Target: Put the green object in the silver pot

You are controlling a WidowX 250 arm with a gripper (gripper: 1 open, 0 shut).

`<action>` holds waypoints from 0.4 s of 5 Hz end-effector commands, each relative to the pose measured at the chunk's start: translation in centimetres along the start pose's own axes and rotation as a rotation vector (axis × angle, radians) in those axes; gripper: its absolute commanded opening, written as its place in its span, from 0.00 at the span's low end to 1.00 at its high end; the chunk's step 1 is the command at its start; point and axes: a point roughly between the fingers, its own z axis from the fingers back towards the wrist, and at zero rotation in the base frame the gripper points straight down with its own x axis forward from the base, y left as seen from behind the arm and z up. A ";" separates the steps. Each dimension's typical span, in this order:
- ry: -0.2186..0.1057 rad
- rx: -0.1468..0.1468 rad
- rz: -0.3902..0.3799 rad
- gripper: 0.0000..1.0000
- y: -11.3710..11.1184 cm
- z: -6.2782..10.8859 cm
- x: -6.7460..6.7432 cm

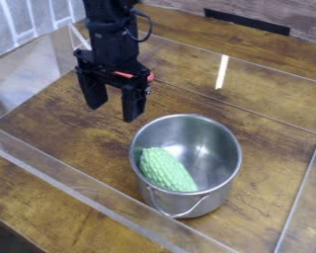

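Observation:
The green object [165, 169], light green and bumpy, lies inside the silver pot [221, 137] against its left wall. The pot stands upright on the wooden table with its wire handle loop [182, 210] at the front. My black gripper [110, 104] hangs to the upper left of the pot, above the table, apart from the pot rim. Its fingers [129, 108] point down and stand open with nothing between them. The small red object is partly hidden behind the gripper.
Clear acrylic walls [68, 183] fence the wooden table [68, 128] on the front, left and right. A dark strip [247, 21] lies along the back edge.

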 end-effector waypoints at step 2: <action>-0.078 0.013 0.104 1.00 -0.2 1.7 0.3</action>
